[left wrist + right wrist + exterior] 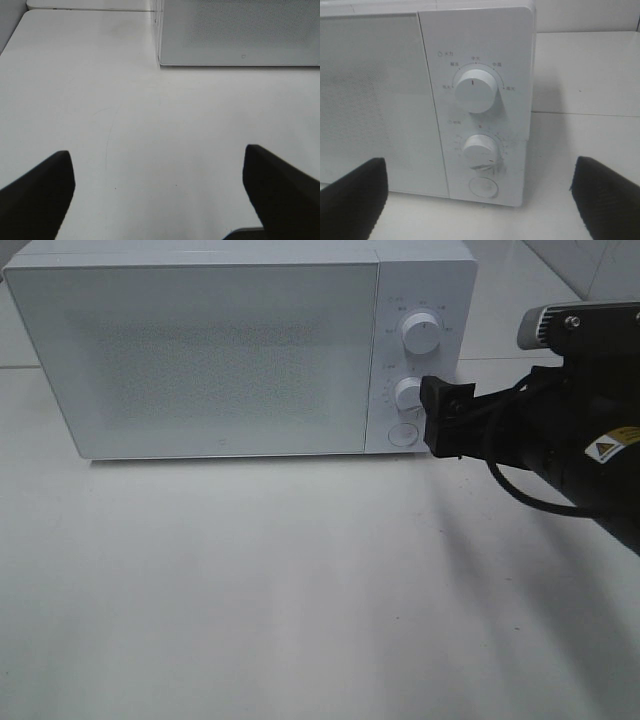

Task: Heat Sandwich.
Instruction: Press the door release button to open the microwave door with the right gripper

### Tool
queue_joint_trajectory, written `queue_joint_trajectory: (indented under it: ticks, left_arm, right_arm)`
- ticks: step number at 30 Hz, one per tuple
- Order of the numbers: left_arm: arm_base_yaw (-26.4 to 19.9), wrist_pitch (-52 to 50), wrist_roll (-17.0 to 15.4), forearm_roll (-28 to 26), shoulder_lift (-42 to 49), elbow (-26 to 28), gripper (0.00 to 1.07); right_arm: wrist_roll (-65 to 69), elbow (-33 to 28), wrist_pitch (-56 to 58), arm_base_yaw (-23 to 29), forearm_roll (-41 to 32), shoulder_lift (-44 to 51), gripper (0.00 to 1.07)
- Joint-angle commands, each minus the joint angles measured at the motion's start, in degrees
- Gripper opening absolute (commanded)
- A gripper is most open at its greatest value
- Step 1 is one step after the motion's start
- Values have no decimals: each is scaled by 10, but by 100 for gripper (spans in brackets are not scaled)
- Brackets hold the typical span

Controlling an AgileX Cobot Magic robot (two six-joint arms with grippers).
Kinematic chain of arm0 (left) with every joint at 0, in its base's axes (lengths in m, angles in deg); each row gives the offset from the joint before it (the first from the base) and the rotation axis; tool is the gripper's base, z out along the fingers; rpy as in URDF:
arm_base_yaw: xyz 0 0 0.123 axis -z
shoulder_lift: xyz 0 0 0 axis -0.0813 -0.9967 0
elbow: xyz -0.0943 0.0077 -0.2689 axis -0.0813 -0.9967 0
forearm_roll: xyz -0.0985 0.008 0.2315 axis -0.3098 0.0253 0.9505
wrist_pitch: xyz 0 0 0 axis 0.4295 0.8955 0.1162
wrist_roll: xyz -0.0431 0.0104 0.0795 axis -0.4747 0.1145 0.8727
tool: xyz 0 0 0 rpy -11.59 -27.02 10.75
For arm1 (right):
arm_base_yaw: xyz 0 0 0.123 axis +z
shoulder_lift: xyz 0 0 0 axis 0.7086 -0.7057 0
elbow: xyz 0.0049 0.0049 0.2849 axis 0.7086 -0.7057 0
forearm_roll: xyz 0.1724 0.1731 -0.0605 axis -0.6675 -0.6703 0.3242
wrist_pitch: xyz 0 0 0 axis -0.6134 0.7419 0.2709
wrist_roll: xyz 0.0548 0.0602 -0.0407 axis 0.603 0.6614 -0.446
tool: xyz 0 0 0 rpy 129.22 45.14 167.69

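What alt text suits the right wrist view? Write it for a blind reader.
A white microwave faces the camera: a big knob over a smaller knob over a round button, beside the shut door. The open right pincer points at it, holding nothing.

The microwave (477, 30) panel carries a small Chinese heading above the upper knob (475, 91). Short Chinese labels ring that knob, too small to read surely. The lower knob (480, 148) has a blurred label and tick marks. A yellow warning-triangle sticker (603, 448) sits on the right arm (545, 435). The door (240, 30) bears a tiny unreadable mark (243, 56).
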State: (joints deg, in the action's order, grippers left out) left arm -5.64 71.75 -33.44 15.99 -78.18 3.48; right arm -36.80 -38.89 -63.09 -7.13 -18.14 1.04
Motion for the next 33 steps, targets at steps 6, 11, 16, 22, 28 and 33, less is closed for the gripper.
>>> queue_joint_trajectory:
  ticks: [6,11,16,22,28,33]
  left_arm:
    - [3,-9,-2,-3,13,-1,84]
    - [3,-9,-2,-3,13,-1,84]
    - [3,-9,-2,-3,13,-1,84]
    - [3,-9,-2,-3,13,-1,84]
    - [3,-9,-2,-3,13,-1,84]
    - [3,-9,-2,-3,13,-1,84]
  right_arm:
    - [-250,0,103,0,-135,84,101]
    - [-358,0,134,0,-226,126,98]
    - [-375,0,150,0,-241,144,93]
    - [-374,0,156,0,-230,145,85]
    - [-336,7,192,0,-125,145,82]
    - [-129,19,277,-18,26,145,81]
